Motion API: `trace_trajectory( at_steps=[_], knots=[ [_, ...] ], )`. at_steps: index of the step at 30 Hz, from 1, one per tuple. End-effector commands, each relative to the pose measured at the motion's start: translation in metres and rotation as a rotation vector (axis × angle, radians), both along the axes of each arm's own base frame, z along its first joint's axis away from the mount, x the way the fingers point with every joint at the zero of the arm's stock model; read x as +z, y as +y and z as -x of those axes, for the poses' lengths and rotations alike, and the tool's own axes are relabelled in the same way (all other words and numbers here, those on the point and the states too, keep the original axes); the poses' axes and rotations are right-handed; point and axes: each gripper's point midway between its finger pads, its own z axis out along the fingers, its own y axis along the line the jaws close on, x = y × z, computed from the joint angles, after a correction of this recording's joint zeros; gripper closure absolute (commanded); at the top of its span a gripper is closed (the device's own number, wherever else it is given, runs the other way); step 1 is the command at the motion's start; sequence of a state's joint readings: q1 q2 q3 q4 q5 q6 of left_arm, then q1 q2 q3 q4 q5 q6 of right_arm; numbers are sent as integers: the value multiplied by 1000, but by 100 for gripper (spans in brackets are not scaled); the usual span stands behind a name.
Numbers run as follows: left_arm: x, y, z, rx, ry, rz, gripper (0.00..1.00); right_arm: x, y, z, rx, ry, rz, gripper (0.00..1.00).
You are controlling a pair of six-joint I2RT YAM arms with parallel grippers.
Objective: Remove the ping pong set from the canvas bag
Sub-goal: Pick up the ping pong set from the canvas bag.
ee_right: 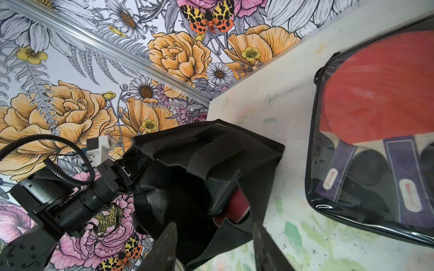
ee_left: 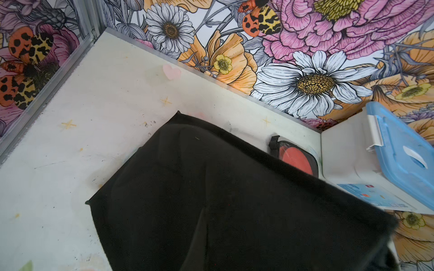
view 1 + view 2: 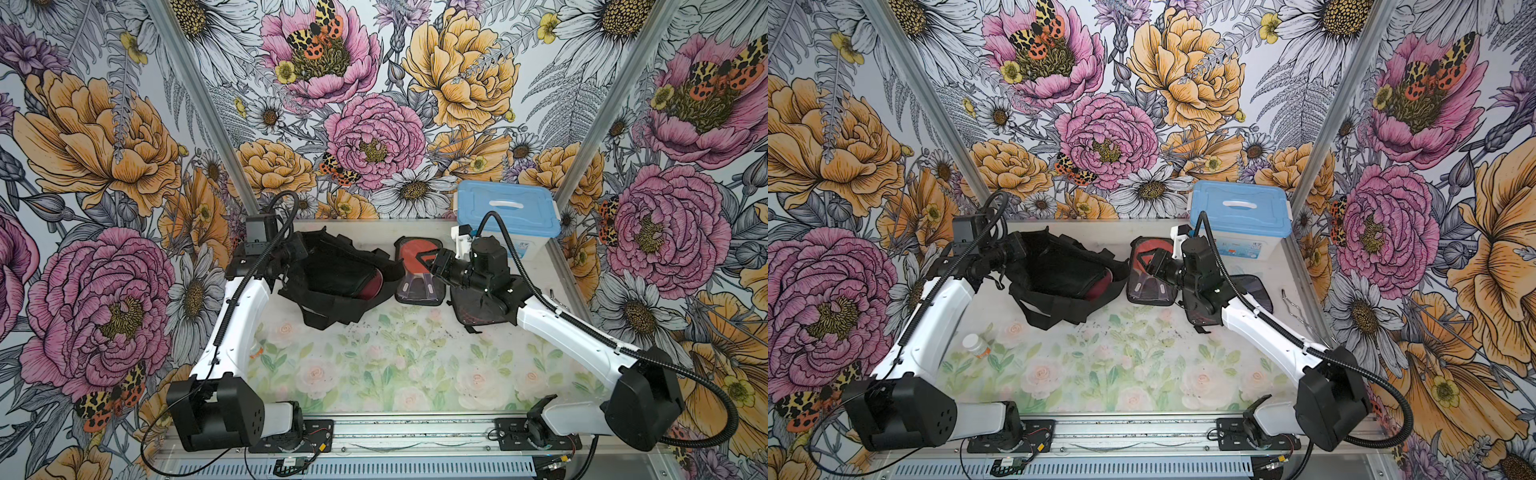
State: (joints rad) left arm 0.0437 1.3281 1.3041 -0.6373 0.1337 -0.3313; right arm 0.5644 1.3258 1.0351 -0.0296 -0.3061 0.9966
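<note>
— How far along?
— The bag [image 3: 332, 266] sits near the table's back edge, left gripper [image 1: 132, 172] clenched on its rim. A clear case [image 3: 417, 270] and pouch [image 3: 473, 307] lie out, toward the right edge.
— What's left?
— A black case [image 3: 328, 284] and maroon cover [image 3: 371, 286] inside. Right gripper [image 1: 215, 234] hangs spread, empty.

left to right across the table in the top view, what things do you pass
small white bottle → canvas bag → clear-fronted paddle case → white box with blue lid
</note>
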Motion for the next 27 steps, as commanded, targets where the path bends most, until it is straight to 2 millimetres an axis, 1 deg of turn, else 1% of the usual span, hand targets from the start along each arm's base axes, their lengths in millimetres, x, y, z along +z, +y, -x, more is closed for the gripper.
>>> trace_trajectory(
  at_steps=[1,4,7,11,15,18,20,22,25,27],
  knots=[
    [70,-2,-11,-22,-192,-26,100,-8,-6,7,-6,-42,80,49],
    [86,2,-26,-21,-214,-35,100,-11,-6,11,0,-55,100,49],
    [101,11,-44,-13,-239,-33,100,-10,-6,13,-5,-79,119,49],
    [122,23,-66,2,-271,-27,100,-14,-8,11,-12,-90,145,49],
    [145,23,-79,-7,-309,-39,100,-18,-6,6,-8,-94,169,49],
    [154,15,-83,-23,-317,-50,100,-21,-4,3,-12,-92,181,49],
    [154,6,-81,-40,-313,-76,100,-23,-2,-1,-11,-89,183,49],
    [146,-6,-76,-58,-296,-96,100,-25,2,-2,-2,-91,184,49],
    [120,-23,-69,-93,-241,-124,100,-26,7,-5,5,-103,149,49],
    [99,-33,-62,-112,-197,-153,100,-24,10,-5,8,-113,125,49]
  ],
)
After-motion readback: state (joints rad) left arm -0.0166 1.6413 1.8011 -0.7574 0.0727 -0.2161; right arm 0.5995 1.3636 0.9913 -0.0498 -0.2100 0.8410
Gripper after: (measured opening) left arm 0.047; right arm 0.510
